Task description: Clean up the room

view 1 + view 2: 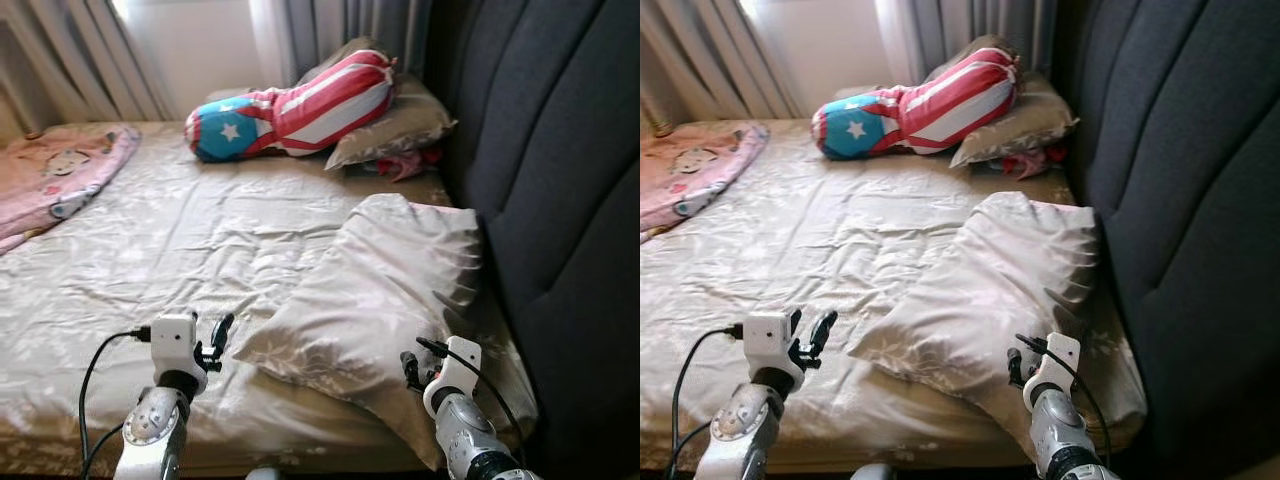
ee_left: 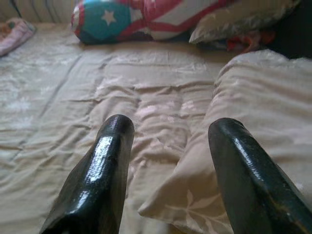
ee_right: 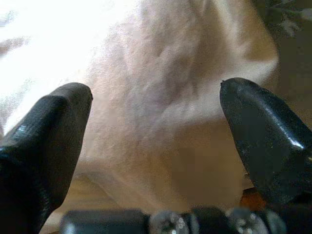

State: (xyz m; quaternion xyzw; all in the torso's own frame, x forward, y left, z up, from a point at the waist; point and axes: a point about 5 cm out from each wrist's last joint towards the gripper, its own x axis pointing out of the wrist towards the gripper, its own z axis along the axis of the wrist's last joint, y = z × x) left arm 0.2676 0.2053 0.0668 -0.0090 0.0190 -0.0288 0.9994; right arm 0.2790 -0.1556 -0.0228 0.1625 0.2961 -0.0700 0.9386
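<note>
Both grippers, left and right, hover with fingers wide at the pillow's near edge (beige, leaf-printed), which lies askew on the bed beside the headboard.

Daylight came through the window behind the curtains; the right wrist view was overexposed, the headboard dim.

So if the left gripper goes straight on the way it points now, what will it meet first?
Most likely the near corner of the beige pillow, which lies just ahead between the open fingers of the left gripper. Depth is unclear; it might graze the bed sheet beside it instead.
</note>
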